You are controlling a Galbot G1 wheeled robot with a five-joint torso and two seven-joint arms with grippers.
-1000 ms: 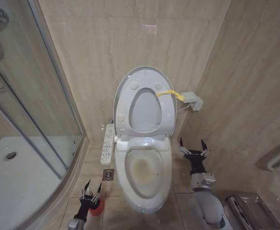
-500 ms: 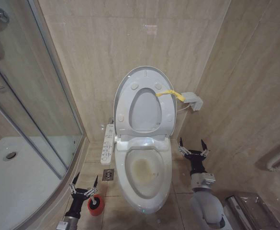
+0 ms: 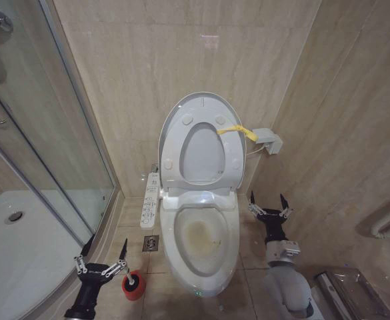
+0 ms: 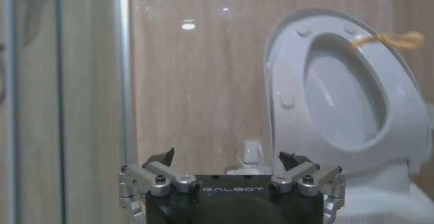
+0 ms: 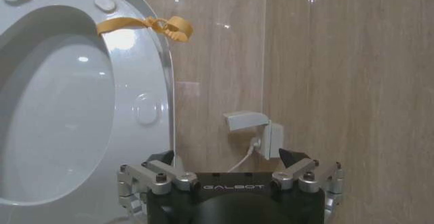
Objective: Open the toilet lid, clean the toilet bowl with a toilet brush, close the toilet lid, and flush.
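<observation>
Your left claw (image 3: 102, 266) hangs spread wide and empty just beside the toilet brush (image 3: 133, 283) in its red cup, while your right claw (image 3: 269, 208), equally spread, waits beside the toilet bowl (image 3: 201, 257), the toilet lid (image 3: 200, 115) upright.

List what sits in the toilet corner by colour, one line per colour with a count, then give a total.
White: 4 – toilet lid, seat ring, toilet bowl, button panel
Yellow: 1 – loop tag
Red: 1 – brush holder cup
Grey: 1 – wall socket box
Total: 7
</observation>
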